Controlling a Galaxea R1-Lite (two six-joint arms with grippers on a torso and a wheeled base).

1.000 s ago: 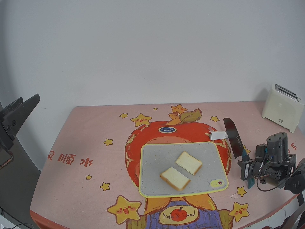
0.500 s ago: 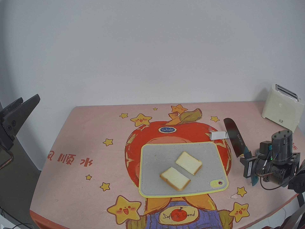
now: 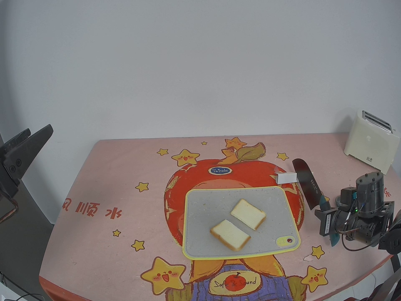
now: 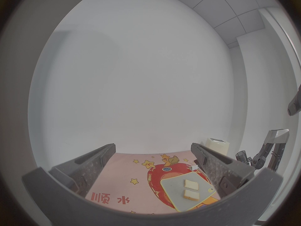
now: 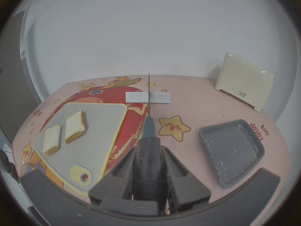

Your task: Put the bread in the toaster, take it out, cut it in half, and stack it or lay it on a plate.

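The board lies near the counter's middle, with a near half and a far half of bread on it, slightly apart. Right of the board the right gripper sits low, jaws clamped on a knife, blade pointing away beside a white block. Farther right lies a crumbed grey tray; beyond it, the toaster. Well left of the board, off the counter, the left gripper hangs raised, jaws spread, holding nothing.

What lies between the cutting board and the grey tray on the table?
The knife, held in the right gripper, hangs over that stretch, above a star printed on the table; the right wrist view shows it.
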